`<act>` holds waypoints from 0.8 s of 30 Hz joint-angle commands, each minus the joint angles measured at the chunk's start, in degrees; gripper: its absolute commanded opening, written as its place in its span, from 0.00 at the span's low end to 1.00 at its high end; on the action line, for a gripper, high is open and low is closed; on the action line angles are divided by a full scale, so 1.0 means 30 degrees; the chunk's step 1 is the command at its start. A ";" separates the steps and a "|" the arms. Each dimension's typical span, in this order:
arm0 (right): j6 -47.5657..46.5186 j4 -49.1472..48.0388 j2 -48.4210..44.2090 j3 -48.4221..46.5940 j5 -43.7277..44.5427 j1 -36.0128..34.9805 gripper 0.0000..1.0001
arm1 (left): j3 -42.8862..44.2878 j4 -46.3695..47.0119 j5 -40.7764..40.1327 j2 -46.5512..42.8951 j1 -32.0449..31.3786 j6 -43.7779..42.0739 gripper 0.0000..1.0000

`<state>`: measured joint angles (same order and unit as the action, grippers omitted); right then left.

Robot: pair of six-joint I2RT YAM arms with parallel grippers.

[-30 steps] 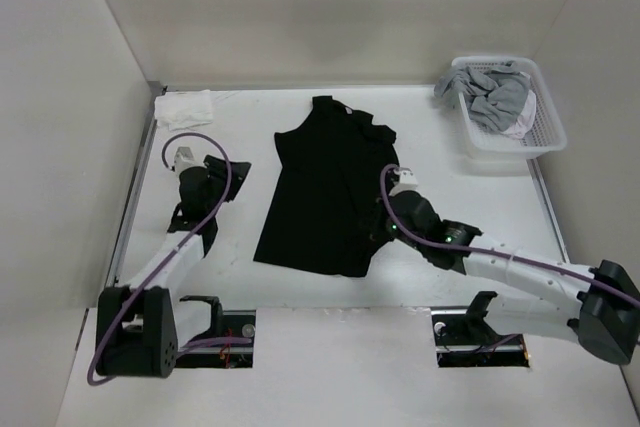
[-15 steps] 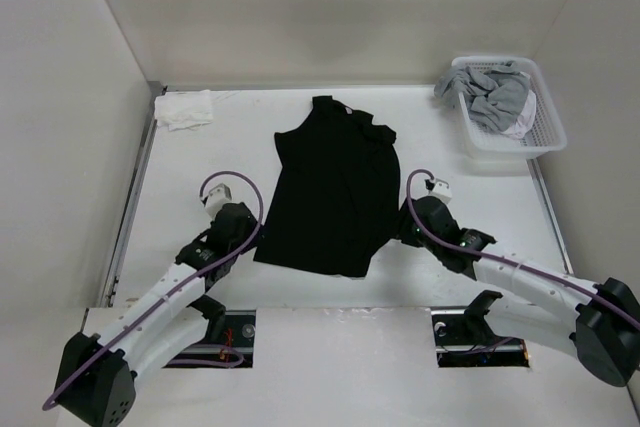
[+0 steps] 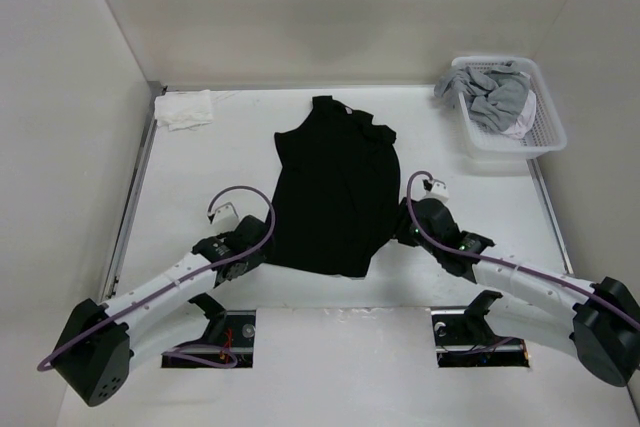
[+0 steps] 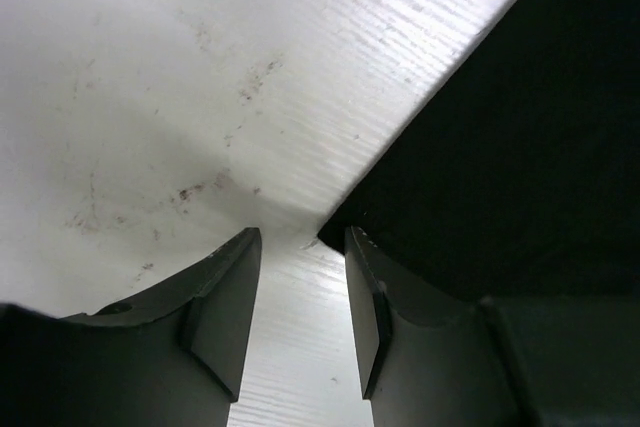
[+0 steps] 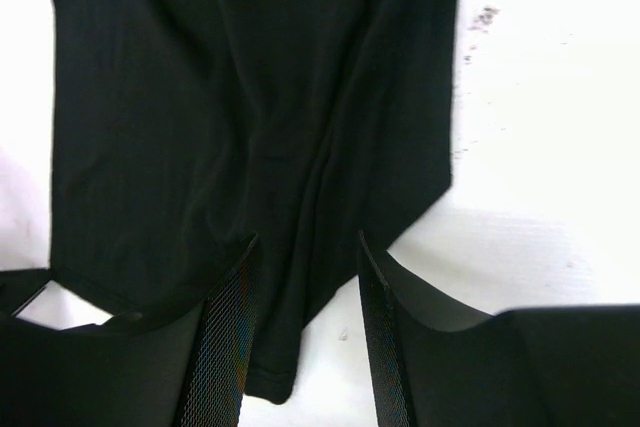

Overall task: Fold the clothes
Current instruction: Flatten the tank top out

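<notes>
The clothes [image 3: 335, 187], a black short-sleeved garment, lie flat mid-table, collar toward the back. My left gripper [image 3: 260, 247] is low at the garment's near-left corner. In the left wrist view it [image 4: 300, 237] stands open over bare table, and the black corner [image 4: 500, 147] just touches the tip of the right finger [image 4: 370, 317]. My right gripper [image 3: 397, 231] is at the garment's near-right edge. The right wrist view shows it [image 5: 305, 242] open, with a folded edge of the black fabric [image 5: 250, 97] lying on the table between the fingers [image 5: 225, 337], not pinched.
A white basket [image 3: 548, 139] with grey garments [image 3: 495, 97] stands at the back right. A small white cloth [image 3: 185, 109] lies in the back left corner. Walls close in the table on the left, back and right.
The left arm came down and toward the table's near edge, to the garment's near-left corner. The right gripper opened and drew back to the garment's right edge.
</notes>
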<state>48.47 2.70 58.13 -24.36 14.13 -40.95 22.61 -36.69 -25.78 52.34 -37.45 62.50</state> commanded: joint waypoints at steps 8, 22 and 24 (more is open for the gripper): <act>-0.0014 -0.2716 0.0077 0.0210 -0.0755 -0.0515 0.47 | 0.0344 0.0890 -0.0022 0.0190 0.0077 0.0320 0.38; 0.0162 -0.3272 0.0722 0.0151 -0.0697 -0.1013 0.47 | -0.0066 0.2767 0.1416 0.0867 0.0399 -0.0648 0.14; 0.0162 -0.3186 0.0692 0.0239 -0.0638 -0.1013 0.48 | 0.0079 0.2475 0.1445 0.0428 0.0458 -0.0677 0.09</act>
<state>48.49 -3.60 60.36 -24.25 11.86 -43.59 22.87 -29.34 -22.22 55.68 -36.58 61.04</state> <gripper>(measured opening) 0.477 0.105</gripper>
